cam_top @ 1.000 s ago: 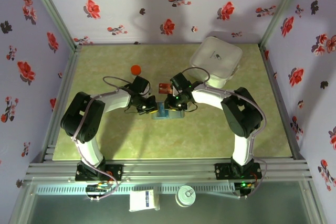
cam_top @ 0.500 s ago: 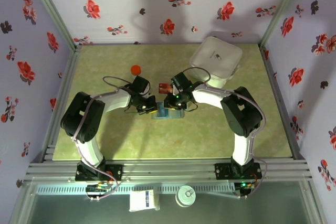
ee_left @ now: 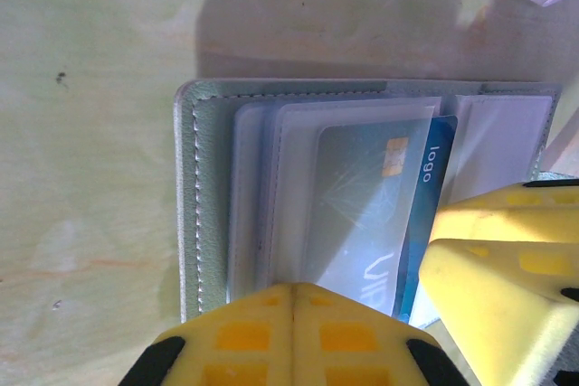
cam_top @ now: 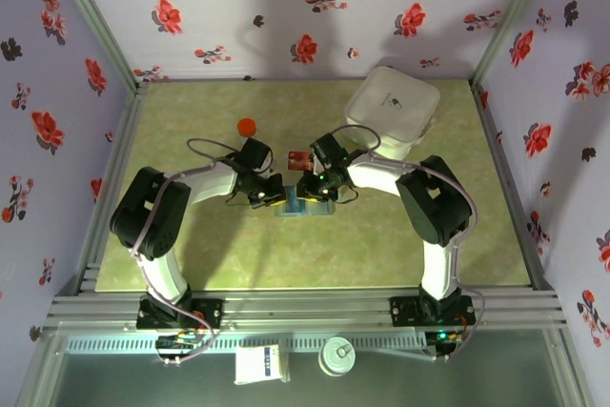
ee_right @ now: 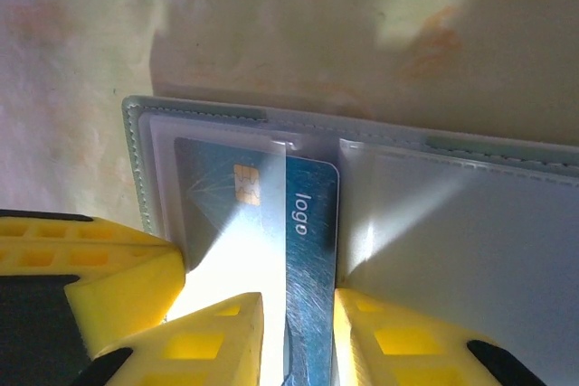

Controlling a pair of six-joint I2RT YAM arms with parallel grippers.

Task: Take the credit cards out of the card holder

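Flowered lilac walls (cam_top: 286,7) enclose a pale green table (cam_top: 191,254), with a white case (cam_top: 391,107) far right. The holder (cam_top: 294,207) lies open mid-table. The left gripper (ee_left: 294,300), clenched, presses its panel; the right gripper (ee_right: 298,332), jaws slightly apart, straddles the blue card (ee_right: 312,214), grip unclear

Blue card (ee_left: 362,196) in a pale grey-green holder (ee_left: 190,223)
The card is streaked blue with a gold chip (white lettering too); the holder has white stitching, the fingers (ee_left: 244,336) are yellow, the table (cam_top: 191,254) mottled yellow-green.
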